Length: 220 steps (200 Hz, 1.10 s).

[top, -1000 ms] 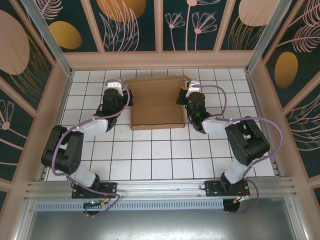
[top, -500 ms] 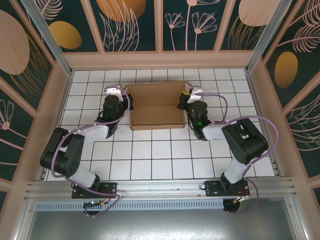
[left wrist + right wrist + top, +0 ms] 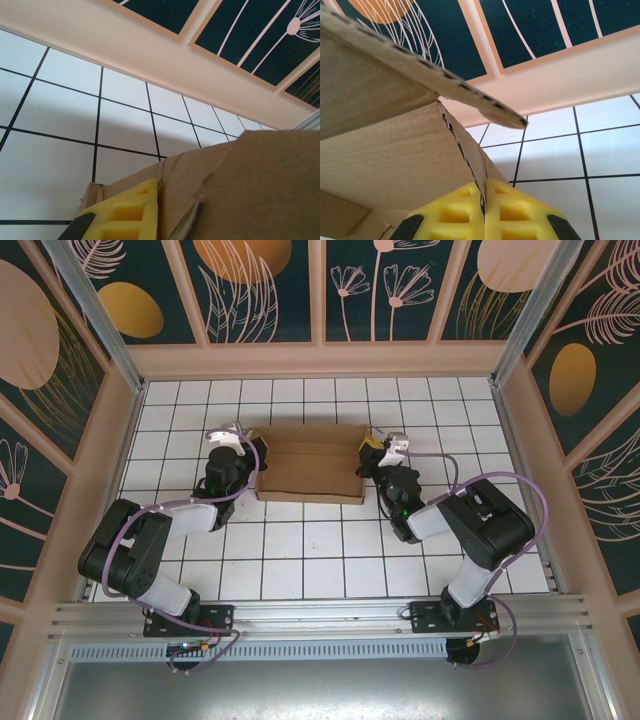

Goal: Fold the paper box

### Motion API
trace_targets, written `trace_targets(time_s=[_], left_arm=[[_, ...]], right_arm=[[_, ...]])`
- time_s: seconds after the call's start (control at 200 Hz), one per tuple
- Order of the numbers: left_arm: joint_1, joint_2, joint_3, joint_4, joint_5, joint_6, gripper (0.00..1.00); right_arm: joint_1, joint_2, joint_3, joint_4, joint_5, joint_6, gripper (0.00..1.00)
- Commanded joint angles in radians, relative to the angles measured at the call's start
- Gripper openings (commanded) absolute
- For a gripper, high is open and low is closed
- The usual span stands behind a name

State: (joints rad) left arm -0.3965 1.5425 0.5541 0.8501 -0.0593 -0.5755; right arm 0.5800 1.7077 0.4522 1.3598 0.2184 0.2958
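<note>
The paper box (image 3: pixel 310 462) is a brown cardboard rectangle lying on the white tiled floor, its top panel held raised above the base. My left gripper (image 3: pixel 249 447) is at its left end. In the left wrist view one yellow finger (image 3: pixel 127 212) presses against a side flap of the paper box (image 3: pixel 250 185), and cardboard hides the other finger. My right gripper (image 3: pixel 368 447) is at the right end. Its two yellow fingers (image 3: pixel 520 210) are shut on a thin side flap of the paper box (image 3: pixel 385 150), with the top panel's edge overhanging above.
The beige back wall (image 3: pixel 320 358) runs two tiles behind the box, and side walls (image 3: pixel 110 450) close in the floor. Open white tiles (image 3: pixel 320 550) lie between the box and the aluminium rail (image 3: pixel 320 615) at the near edge.
The box's rear panel, lying flat a second ago, swung up. Both grippers moved toward the near side with it.
</note>
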Motion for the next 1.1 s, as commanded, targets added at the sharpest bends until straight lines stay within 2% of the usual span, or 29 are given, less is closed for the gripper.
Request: trace_targets(time_s=[0.0, 0.29, 0.505, 0.616, 0.776, 0.851, 0.971, 1.096], left_arm=[[-0.042, 0.036, -0.059, -0.17, 0.1, -0.052, 0.1], [-0.042, 0.044, -0.08, -0.174, 0.084, -0.07, 0.12], [-0.042, 0.031, -0.074, -0.18, 0.074, -0.066, 0.12], [-0.041, 0.031, -0.067, -0.186, 0.082, -0.07, 0.12], [-0.042, -0.003, -0.045, -0.238, 0.077, -0.072, 0.12], [-0.042, -0.033, -0.044, -0.257, 0.064, -0.075, 0.12], [-0.041, -0.056, -0.033, -0.276, 0.058, -0.075, 0.1], [-0.042, -0.042, -0.034, -0.263, 0.069, -0.082, 0.1]], right_arm=[[0.059, 0.06, -0.057, -0.13, -0.09, 0.054, 0.0], [0.08, 0.059, -0.061, -0.116, -0.077, 0.103, 0.0], [0.137, 0.041, -0.011, -0.135, 0.046, 0.194, 0.0], [0.166, 0.009, 0.065, -0.251, 0.078, 0.187, 0.0], [0.201, -0.014, 0.2, -0.516, 0.131, 0.038, 0.0], [0.2, -0.014, 0.245, -0.617, 0.161, 0.017, 0.0], [0.201, -0.019, 0.278, -0.687, 0.162, 0.077, 0.0], [0.198, -0.029, 0.275, -0.638, 0.128, 0.195, 0.0]])
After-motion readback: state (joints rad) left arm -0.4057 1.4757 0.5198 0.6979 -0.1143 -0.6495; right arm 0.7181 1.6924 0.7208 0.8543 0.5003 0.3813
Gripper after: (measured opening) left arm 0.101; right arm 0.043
